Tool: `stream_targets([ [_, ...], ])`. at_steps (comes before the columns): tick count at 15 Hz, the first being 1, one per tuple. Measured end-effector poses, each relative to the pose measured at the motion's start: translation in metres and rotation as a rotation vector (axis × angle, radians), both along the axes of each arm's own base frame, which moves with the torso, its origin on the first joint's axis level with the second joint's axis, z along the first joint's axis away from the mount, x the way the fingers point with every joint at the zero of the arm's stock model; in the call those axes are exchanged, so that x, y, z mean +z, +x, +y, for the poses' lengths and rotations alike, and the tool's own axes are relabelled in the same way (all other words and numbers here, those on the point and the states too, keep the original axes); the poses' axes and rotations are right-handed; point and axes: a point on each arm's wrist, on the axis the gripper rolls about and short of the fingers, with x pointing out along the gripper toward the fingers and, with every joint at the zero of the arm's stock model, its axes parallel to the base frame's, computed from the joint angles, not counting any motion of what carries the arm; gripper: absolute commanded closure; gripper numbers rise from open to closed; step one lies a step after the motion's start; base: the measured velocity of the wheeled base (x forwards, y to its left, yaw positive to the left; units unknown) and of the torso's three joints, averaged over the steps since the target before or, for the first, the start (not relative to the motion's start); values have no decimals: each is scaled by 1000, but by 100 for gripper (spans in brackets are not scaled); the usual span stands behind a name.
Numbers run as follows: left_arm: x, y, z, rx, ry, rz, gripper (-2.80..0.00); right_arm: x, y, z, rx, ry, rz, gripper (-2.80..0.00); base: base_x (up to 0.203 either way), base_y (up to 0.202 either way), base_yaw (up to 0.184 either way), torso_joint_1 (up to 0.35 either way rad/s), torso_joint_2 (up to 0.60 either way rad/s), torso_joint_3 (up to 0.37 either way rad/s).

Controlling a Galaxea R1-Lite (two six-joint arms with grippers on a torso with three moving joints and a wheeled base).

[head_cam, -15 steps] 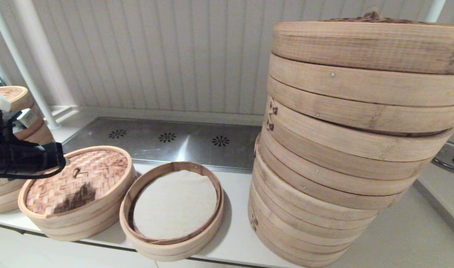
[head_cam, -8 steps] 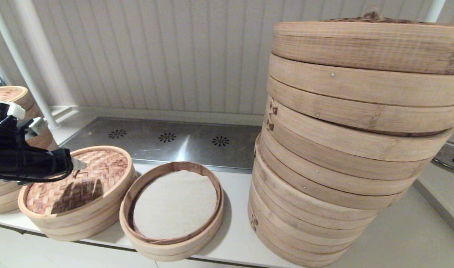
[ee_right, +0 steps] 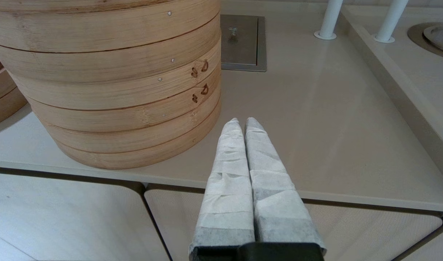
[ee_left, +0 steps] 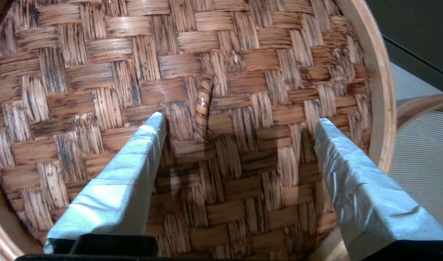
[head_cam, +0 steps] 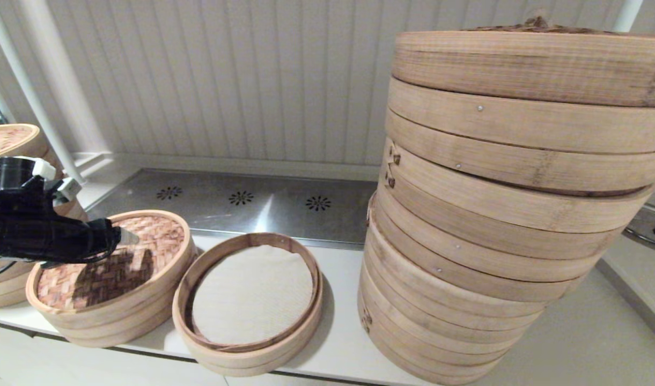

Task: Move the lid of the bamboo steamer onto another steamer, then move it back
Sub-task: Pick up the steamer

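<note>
The bamboo steamer lid [head_cam: 155,238], brown herringbone weave with a pale rim, sits on the small steamer at the counter's front left. My left gripper [head_cam: 126,237] hovers just over its middle, open. In the left wrist view the tiny centre loop [ee_left: 204,105] lies between the taped fingers of the left gripper [ee_left: 239,119], nearer one finger and untouched. The other steamer [head_cam: 252,238], open with a white liner, stands right beside the lid [ee_left: 243,65] and shows at the edge of the left wrist view as a pale rim [ee_left: 422,105]. My right gripper [ee_right: 242,121] is shut and empty over the counter's front edge.
A huge stack of bamboo steamers [head_cam: 509,214] fills the right side, close beside the right gripper as the wall of the stack [ee_right: 109,72]. A medium stack with a woven lid [head_cam: 5,136] stands at the far left behind my left arm. A perforated metal plate [head_cam: 241,203] lies behind.
My left gripper has moved rightward and a little down over the lid, now covering its centre loop in the head view. The lid and steamers have not moved.
</note>
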Motion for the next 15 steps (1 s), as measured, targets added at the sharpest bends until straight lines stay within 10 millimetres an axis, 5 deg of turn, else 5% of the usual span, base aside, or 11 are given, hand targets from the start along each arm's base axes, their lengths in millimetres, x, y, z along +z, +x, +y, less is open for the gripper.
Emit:
stream_targets([
  [2, -2, 4, 1, 1, 2, -4, -280, 0, 0, 0, 0, 0, 0, 0, 0, 0, 0, 0, 0, 0],
  [3, -2, 6, 1, 2, 6, -16, 0, 0, 0, 0, 1, 0, 0, 0, 0, 0, 0, 0, 0, 0],
  [15, -8, 3, 12, 33, 0, 1, 0, 0, 0, 0, 0, 0, 0, 0, 0, 0, 0, 0, 0, 0],
])
